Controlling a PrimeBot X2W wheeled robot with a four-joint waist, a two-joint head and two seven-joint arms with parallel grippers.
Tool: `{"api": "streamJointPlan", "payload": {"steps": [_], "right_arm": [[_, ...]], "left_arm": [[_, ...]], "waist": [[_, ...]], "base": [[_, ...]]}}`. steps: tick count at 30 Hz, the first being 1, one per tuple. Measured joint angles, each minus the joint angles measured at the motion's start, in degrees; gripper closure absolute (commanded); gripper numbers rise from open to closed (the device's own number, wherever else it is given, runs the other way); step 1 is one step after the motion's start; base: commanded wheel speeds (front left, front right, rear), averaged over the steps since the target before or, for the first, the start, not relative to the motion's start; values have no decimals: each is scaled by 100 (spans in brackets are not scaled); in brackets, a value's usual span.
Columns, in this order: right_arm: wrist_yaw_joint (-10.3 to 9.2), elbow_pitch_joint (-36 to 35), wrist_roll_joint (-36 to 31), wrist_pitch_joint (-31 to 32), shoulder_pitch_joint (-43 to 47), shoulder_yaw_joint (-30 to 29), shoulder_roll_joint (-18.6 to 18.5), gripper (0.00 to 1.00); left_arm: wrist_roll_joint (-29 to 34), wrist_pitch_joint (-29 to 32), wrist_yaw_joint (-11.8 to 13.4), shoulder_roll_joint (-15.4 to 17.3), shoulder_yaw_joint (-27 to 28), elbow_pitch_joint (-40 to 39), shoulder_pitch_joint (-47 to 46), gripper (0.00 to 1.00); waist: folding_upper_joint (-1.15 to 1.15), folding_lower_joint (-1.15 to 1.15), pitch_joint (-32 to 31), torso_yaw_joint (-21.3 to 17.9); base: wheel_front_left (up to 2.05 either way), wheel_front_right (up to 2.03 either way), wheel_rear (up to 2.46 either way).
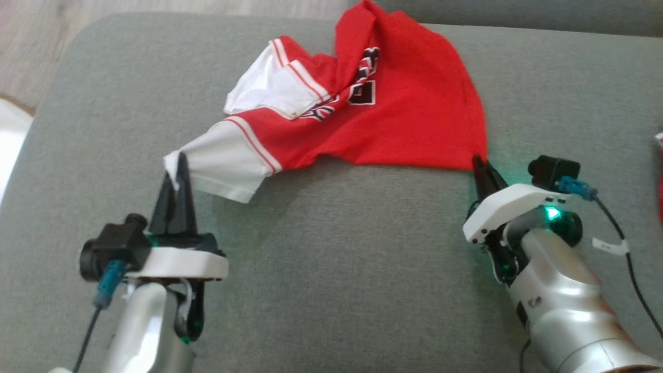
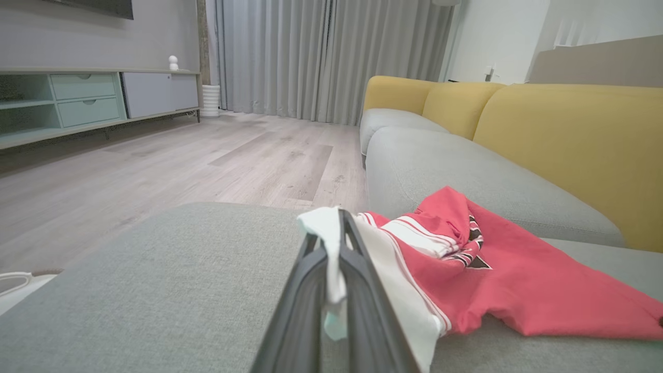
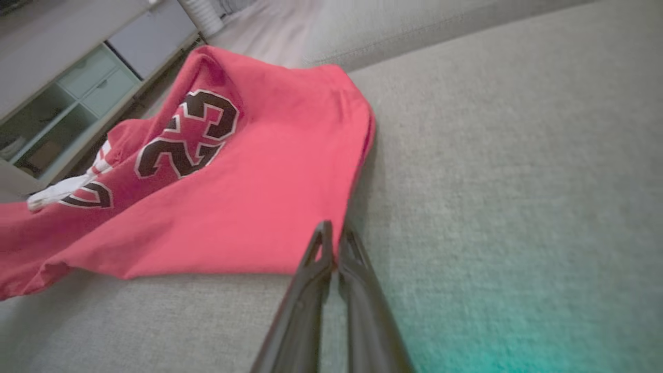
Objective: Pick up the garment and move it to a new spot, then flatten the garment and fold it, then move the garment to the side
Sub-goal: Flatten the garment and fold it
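Note:
A red jersey [image 1: 404, 109] with white sleeves and a black number 23 lies crumpled on the grey cushion [image 1: 336, 259], stretched between both arms. My left gripper [image 1: 178, 165] is shut on the white sleeve's edge at the garment's near-left end. From the left wrist, white cloth of the jersey [image 2: 518, 269] is pinched between the dark fingers [image 2: 311, 280] of my left gripper [image 2: 335, 220]. My right gripper [image 1: 477, 161] is shut on the red hem corner at the near right. The right wrist view has the jersey [image 3: 248, 197] meeting my right gripper [image 3: 334, 228] at its corner.
The grey cushion fills most of the head view; wooden floor [image 1: 31, 46] lies beyond its far-left edge. A yellow-backed sofa [image 2: 570, 134] and a TV cabinet [image 2: 77, 98] appear in the left wrist view. A red-and-white item [image 1: 659, 176] sits at the head view's right edge.

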Motion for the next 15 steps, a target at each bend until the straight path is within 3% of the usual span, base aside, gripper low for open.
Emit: {"api": "streamJointPlan", "payload": {"steps": [2,7,15], "right_arm": [[0,-96,79,-244,0,219,3,100],[0,-722,297,-393,5,279,-10,100],[0,-2760,125,-421,7,396,-512,100]], "left_arm": [[-37,0,-5,-3,222,4,2,100],[-1028,0,-183,-32,724,-99,-2,100],[-1067,20,-280,127,939,-490,-247,100]], "waist": [[0,0,-60,-136],[0,0,-237,-419],[0,-1,-660,-884]], "base": [[0,0,0],[0,0,0],[0,0,0]]}}
